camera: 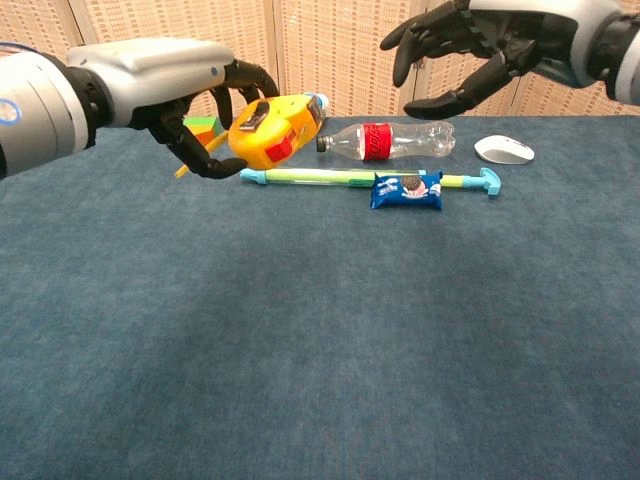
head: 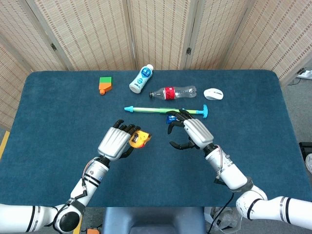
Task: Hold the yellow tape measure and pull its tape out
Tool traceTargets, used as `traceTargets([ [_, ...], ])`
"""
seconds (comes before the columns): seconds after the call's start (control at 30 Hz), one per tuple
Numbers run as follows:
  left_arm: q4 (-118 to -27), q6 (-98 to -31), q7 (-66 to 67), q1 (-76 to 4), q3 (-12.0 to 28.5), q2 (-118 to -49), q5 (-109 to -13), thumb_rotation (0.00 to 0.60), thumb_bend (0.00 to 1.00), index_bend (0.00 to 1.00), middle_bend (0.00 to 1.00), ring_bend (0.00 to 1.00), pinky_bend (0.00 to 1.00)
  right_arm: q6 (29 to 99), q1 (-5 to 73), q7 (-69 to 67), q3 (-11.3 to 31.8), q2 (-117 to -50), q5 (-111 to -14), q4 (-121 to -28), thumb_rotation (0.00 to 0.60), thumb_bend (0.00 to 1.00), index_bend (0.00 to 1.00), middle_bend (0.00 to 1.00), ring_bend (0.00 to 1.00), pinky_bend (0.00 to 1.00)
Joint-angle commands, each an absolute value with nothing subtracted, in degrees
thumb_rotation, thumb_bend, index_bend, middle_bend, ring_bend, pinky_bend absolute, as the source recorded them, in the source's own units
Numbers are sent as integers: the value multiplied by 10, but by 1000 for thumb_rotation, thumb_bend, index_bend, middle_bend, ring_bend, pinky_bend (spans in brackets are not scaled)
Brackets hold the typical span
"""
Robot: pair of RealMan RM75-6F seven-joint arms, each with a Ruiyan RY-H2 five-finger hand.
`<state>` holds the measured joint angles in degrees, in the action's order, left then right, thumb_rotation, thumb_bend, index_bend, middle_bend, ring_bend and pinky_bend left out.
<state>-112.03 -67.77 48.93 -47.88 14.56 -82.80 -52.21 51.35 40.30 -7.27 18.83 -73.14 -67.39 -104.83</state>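
The left hand (head: 117,143) grips the yellow tape measure (head: 139,139), fingers curled around its case, and holds it raised off the blue table (head: 58,122). In the chest view the left hand (camera: 200,105) carries the tape measure (camera: 270,130) in front of the white bottle (camera: 312,103), with a red patch showing on the case's side and a short yellow strip hanging below the fingers.

The right hand (head: 191,132) hangs in the air just to the right of the tape measure, apart from it, fingers spread and holding nothing. In the chest view the right hand (camera: 480,45) points its fingertips toward the tape measure.

Beyond the tape measure lies a green and blue toy syringe (head: 161,110), with a blue cookie packet (camera: 405,189) touching its near side. Farther back lie a clear bottle with a red label (head: 173,92) and the white bottle (head: 141,79). A white computer mouse (head: 213,94) sits to the far right of the tape measure, and an orange and green block (head: 104,85) sits to its far left.
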Motion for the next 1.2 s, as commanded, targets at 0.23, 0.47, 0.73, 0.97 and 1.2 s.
traceTargets([
  [0.23,-1133,-700,500,-492,141,-837,-498,600,435,469,445,363,174,456,481,-7,207,-746,-562,-1039,600,315,479,156,139,0],
  [0.47,-1143,-715,505,-498,136,-841,-492,600,435,469,445,363,170,456,515,23,207,-760,-512,-1028,600,315,479,155,139,0],
  [0.73,-1144,-726,516,-510,136,-850,-479,600,436,469,445,363,168,460,533,29,204,-771,-487,-1019,600,315,486,156,139,0],
  [0.97,-1142,-730,517,-518,136,-851,-466,600,435,469,445,363,163,459,538,29,197,-769,-480,-1019,600,316,494,156,138,0],
  [1.2,-1142,-733,514,-522,134,-849,-458,600,436,469,445,363,157,457,542,29,190,-764,-475,-1025,600,315,500,156,139,0],
])
